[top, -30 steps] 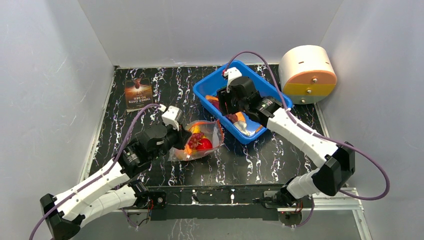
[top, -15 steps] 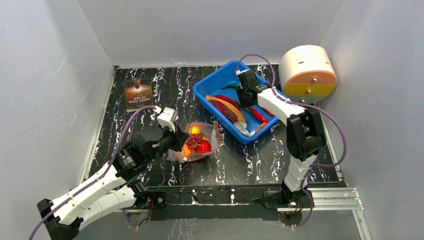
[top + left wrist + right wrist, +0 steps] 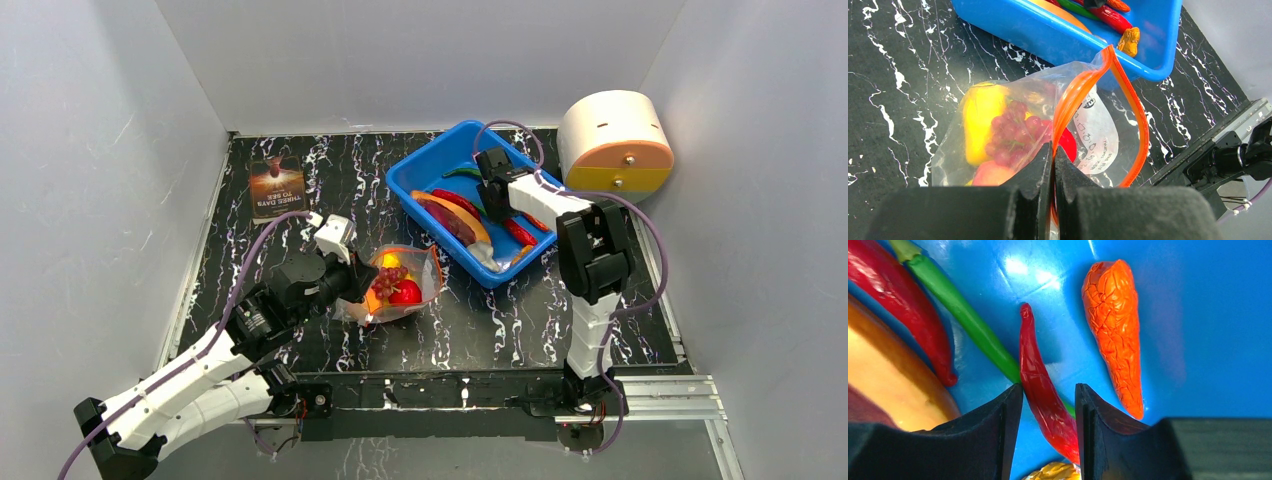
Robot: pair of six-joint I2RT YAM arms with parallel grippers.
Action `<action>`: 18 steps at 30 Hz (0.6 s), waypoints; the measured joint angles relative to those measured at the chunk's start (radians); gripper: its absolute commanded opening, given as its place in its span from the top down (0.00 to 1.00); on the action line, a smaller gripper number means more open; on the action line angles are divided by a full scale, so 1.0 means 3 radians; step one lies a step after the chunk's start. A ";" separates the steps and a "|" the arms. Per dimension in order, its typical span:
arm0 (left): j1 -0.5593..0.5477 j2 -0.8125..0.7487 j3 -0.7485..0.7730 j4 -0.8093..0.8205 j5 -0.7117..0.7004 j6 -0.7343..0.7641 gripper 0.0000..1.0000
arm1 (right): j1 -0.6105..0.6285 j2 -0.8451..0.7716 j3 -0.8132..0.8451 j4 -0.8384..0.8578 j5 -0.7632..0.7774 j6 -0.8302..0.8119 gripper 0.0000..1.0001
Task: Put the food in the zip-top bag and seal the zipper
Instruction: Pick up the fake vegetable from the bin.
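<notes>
The zip-top bag (image 3: 405, 283) lies left of the blue tub (image 3: 420, 170) with its mouth gaping. My left gripper (image 3: 1053, 150) is shut on the zipper (image 3: 1128, 95) at the near side of the mouth. Inside the bag are a yellow fruit (image 3: 980, 115), purple grapes (image 3: 1013, 130), a red apple (image 3: 1065, 142) and a peach (image 3: 990, 175). My right gripper (image 3: 1048, 395) reaches down into the tub (image 3: 1198, 315), open. Its jaws straddle a small red chili (image 3: 1040, 385), with a gap showing on the right side. A green chili (image 3: 963, 315), an orange one (image 3: 1115, 320) and a longer red one (image 3: 898, 295) lie nearby.
A brown printed card (image 3: 276, 187) lies at the far left of the black marbled table. A white and orange cylinder (image 3: 612, 145) stands right of the tub by the wall. Larger orange and dark red pieces (image 3: 450, 215) fill the tub's left half.
My right arm has swung from the tub's middle to its far right part and folded up, with the jaws narrowing around the small red chili. The left arm and bag shifted slightly.
</notes>
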 measured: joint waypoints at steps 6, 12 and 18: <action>0.0000 -0.0001 0.0000 -0.0004 -0.0004 0.0000 1.00 | -0.0023 0.0156 0.0000 -0.0008 0.0024 -0.0028 0.61; 0.0000 -0.0004 0.0000 -0.0014 -0.0009 0.0001 1.00 | -0.0037 0.0187 0.0000 -0.0006 0.0028 -0.0057 0.71; 0.0000 -0.0004 0.0000 -0.0017 -0.0009 0.0001 1.00 | -0.0043 0.0187 0.0000 -0.0028 0.0027 -0.0072 0.78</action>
